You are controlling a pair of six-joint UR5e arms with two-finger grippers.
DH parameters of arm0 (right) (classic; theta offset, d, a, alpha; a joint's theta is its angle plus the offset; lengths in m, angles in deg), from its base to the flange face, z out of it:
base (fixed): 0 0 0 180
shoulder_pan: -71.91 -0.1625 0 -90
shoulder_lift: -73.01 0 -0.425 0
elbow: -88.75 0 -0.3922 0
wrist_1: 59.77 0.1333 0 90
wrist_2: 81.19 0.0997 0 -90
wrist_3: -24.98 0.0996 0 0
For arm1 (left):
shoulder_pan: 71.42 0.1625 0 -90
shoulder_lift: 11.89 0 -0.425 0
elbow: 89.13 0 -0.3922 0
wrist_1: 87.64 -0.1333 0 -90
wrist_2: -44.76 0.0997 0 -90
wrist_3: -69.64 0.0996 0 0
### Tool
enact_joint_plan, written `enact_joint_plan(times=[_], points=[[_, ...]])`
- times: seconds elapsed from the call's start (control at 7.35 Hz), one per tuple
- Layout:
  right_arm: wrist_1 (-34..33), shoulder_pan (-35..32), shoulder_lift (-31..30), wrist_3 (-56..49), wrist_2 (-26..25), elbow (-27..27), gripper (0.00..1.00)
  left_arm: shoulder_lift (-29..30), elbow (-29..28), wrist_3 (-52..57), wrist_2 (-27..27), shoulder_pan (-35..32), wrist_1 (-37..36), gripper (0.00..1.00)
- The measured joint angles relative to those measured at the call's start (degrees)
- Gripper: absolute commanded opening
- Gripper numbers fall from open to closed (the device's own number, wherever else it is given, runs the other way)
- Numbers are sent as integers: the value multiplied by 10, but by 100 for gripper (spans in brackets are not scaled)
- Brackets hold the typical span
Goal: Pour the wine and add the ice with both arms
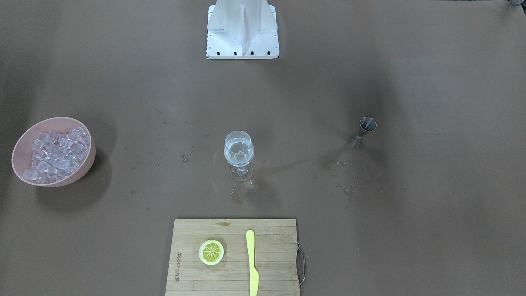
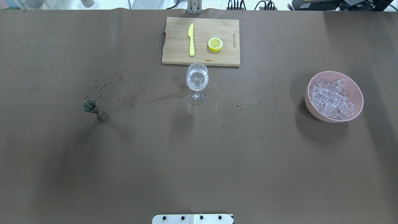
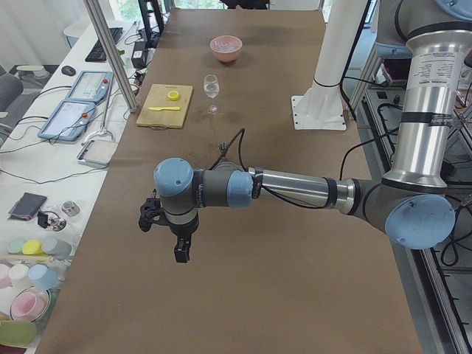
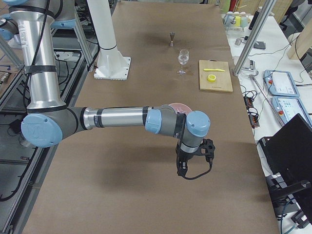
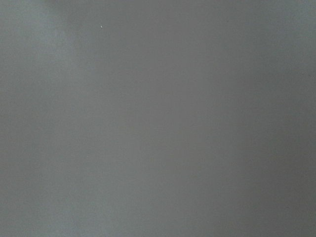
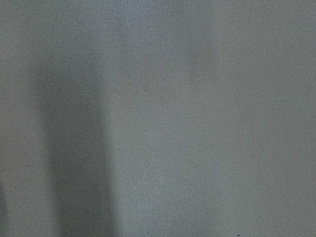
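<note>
Wine (image 1: 238, 150), colourless, sits in the clear stemmed glass (image 1: 241, 172) mid-surface; whitish ice cubes (image 1: 55, 154) heap in the pink bowl (image 1: 89, 162). My left end effector (image 3: 181, 254) and right end effector (image 4: 181, 170): I cannot tell whether they are parted or closed.

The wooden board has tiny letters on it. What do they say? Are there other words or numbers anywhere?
Nothing can be read for sure.
Cutting board: a dark stamped word by one short edge, too blurred to read.
Left arm: small dark print on its silver tube, too small to read.
</note>
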Motion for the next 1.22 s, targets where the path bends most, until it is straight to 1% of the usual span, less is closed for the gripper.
enact_joint_plan(times=[0.27,0.41,1.22], points=[[58,8,-21,17,14,-10,100,0,0,0,0,0,0,98],[69,13,-24,24,17,-10,100,0,0,0,0,0,0,98],[76,26,-24,45,28,0,100,0,2,1,-2,4,2,98]])
